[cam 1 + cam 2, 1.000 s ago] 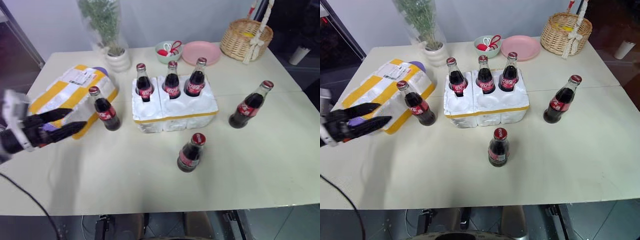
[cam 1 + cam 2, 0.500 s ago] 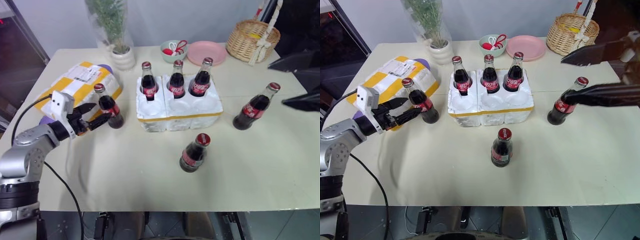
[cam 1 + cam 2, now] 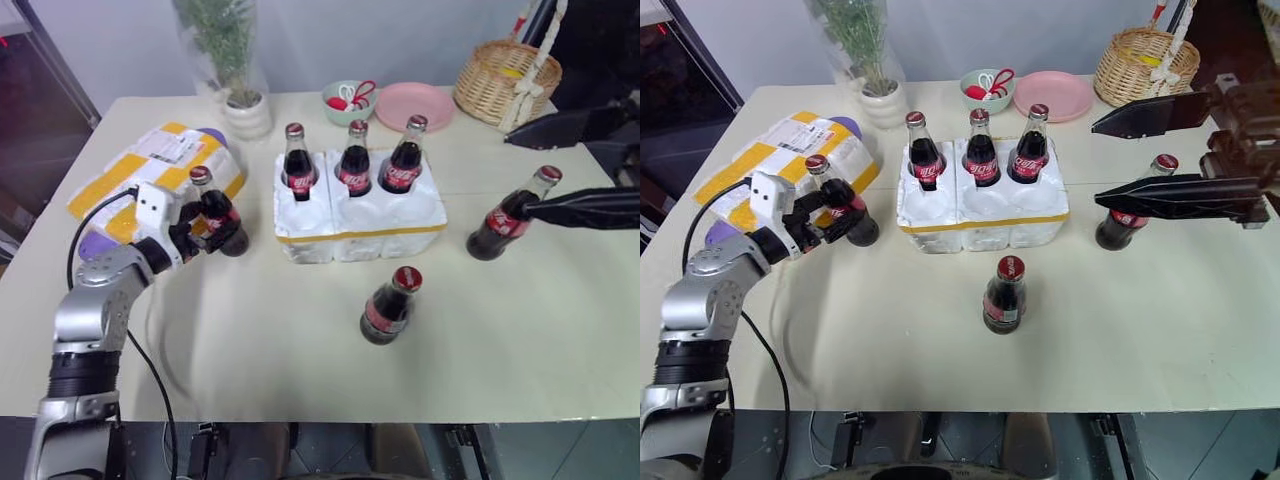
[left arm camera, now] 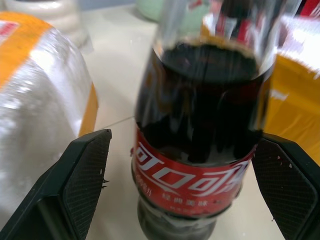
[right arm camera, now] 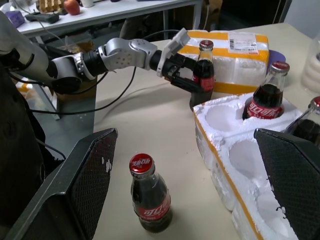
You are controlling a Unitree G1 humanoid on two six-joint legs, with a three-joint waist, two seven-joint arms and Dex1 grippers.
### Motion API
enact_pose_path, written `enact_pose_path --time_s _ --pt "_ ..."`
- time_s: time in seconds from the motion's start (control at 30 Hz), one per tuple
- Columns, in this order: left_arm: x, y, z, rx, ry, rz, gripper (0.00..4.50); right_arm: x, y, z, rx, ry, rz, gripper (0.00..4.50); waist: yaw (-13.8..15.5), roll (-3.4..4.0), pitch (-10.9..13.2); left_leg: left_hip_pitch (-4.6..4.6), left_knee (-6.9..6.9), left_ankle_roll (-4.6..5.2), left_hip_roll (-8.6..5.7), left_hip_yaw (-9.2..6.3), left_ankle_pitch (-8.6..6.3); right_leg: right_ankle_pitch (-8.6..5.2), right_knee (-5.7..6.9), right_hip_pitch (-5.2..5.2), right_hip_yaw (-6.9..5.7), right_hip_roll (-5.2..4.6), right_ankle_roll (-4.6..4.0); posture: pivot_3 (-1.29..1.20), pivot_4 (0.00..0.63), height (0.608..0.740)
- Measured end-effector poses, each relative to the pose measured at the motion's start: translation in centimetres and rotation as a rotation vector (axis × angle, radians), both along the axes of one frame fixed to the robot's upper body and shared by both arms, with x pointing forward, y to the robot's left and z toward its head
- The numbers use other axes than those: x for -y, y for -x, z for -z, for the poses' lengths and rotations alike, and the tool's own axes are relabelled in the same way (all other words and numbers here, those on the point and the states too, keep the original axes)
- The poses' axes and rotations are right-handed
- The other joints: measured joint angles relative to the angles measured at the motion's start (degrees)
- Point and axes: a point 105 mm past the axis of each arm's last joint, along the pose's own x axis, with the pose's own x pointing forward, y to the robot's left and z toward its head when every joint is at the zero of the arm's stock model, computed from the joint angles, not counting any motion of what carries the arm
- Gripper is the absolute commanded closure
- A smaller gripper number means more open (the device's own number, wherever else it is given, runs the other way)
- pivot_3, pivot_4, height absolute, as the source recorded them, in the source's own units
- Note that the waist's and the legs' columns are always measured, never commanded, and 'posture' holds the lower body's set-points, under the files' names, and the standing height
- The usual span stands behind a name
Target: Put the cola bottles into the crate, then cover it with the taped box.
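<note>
Left hand [image 3: 835,212]: you have it level, fingers spread either side of a cola bottle [image 3: 840,208] beside the taped box [image 3: 780,160], not pinching.
Crate [image 3: 982,205]: mid-worktop, three bottles in its back wells.
Right hand [image 3: 1118,160]: raised, pointing left, fingers spread, empty.
Labels: red, white script; readable.

Cola bottle [image 4: 200,150] upright, dead centre btwn the left gripper [image 4: 186,187] fingers [image 4: 82,172], jaws wide, gap showing each side of the glass. Red label w/ white lettering faces cam. Taped box [image 4: 40,100], white foam w/ yellow stripe, just beside. Crate [image 4: 295,100] w/ yellow band behind bottle, blurred.
</note>
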Motion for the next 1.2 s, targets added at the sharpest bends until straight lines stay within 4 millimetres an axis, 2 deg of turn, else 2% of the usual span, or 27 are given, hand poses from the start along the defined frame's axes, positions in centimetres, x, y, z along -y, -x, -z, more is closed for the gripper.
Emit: enact_pose_path --time_s 0.1,0.17,0.3,0.43,0.53,0.63,0.7,0.73,0.83,0.93,1.0,1.1,1.2 --pt "-0.1 -0.2 0.2 0.005 -0.003 0.0 0.88 0.1 -0.3 0.4 -0.01 -0.004 0.012 0.0 0.1 0.0 0.0 0.0 0.0 0.0 0.0 0.0 0.0 0.0 0.02 0.0 0.0 0.0 0.0 0.0 0.15 0.737" --pt "0.0 -0.3 0.1 0.009 -0.001 0.001 1.69 0.1 -0.3 0.7 -0.017 0.001 0.016 0.0 0.2 -0.02 0.0 -0.02 0.04 0.0 0.0 0.0 0.0 0.0 0.02 0.0 0.0 0.0 0.0 0.0 0.15 0.737" --pt "0.0 -0.5 0.0 0.005 0.004 0.01 1.73 0.1 -0.4 1.8 -0.041 0.012 0.03 0.0 0.2 -0.04 0.0 -0.02 0.06 0.0 0.0 0.0 0.0 0.0 0.04 0.0 0.0 0.0 0.0 0.0 0.15 0.737" --pt "0.2 -0.5 -0.3 -0.024 0.045 0.036 1.73 0.4 -0.4 1.9 -0.034 0.006 0.045 0.0 0.2 -0.07 0.0 -0.09 0.1 0.0 0.0 -0.01 0.0 0.0 0.07 -0.06 -0.01 0.0 0.0 0.0 0.15 0.737" --pt "0.3 -0.1 -1.5 -0.063 0.092 0.11 1.73 0.3 -0.4 2.1 -0.034 0.011 0.048 0.0 0.1 -0.29 0.1 -0.25 0.23 0.0 0.0 -0.03 0.0 0.0 0.24 -0.25 -0.01 0.02 0.0 0.0 0.15 0.737" --pt "-0.3 0.9 -5.1 -0.08 0.107 0.23 1.73 0.4 -0.4 2.3 -0.037 0.01 0.057 0.0 -0.1 -0.71 0.4 -0.28 0.28 0.0 0.01 -0.04 0.0 -0.01 0.44 -0.38 -0.01 0.03 0.0 0.0 0.15 0.737" --pt "-0.1 2.0 -8.5 -0.062 0.094 0.35 1.73 0.6 -0.4 2.3 -0.028 0.006 0.062 0.0 -0.1 -0.75 0.4 -0.29 0.33 0.0 0.01 -0.01 0.0 -0.01 0.45 -0.37 0.0 0.03 0.01 0.0 0.15 0.737" --pt "0.5 2.3 -10.4 -0.037 0.104 0.42 1.73 0.6 -0.5 2.3 -0.023 0.003 0.066 0.0 0.2 -0.76 0.4 -0.29 0.38 0.0 0.0 -0.03 0.0 -0.01 0.47 -0.35 -0.02 0.03 0.01 0.0 0.15 0.737" --pt "2.3 2.3 -14.1 0.035 0.152 0.541 1.73 0.6 -0.7 2.4 -0.021 -0.007 0.073 0.0 0.6 -0.8 0.4 -0.3 0.66 0.01 -0.01 -0.06 0.0 -0.02 0.55 -0.2 -0.06 0.03 0.02 0.0 0.15 0.737" --pt "4.5 1.4 -16.2 0.079 0.208 0.616 1.73 0.6 -0.9 2.7 -0.019 -0.018 0.082 0.0 0.3 -0.85 0.4 -0.3 0.81 0.01 -0.03 -0.06 0.0 -0.01 0.61 -0.14 -0.06 0.02 0.03 0.0 0.15 0.737" --pt "6.4 0.9 -15.9 0.074 0.198 0.671 1.73 0.6 -1.0 2.8 -0.019 -0.026 0.094 0.0 0.1 -0.85 0.4 -0.29 0.79 0.0 -0.03 -0.06 0.0 -0.01 0.63 -0.16 -0.06 0.02 0.03 0.0 0.15 0.737" --pt "8.8 -0.4 -13.0 0.025 0.122 0.712 1.73 0.8 -1.2 2.9 -0.017 -0.033 0.12 0.0 -0.3 -0.85 0.4 -0.29 0.76 -0.16 -0.01 -0.04 0.09 -0.01 0.69 -0.26 -0.05 0.03 0.03 0.0 0.15 0.737" --pt "10.0 -1.6 -10.3 -0.046 0.107 0.713 1.73 0.7 -1.1 3.0 -0.015 -0.04 0.129 0.0 -0.6 -0.92 0.5 -0.34 0.76 -0.14 0.0 -0.04 0.08 -0.01 0.7 -0.32 -0.05 0.04 0.03 0.0 0.15 0.737"
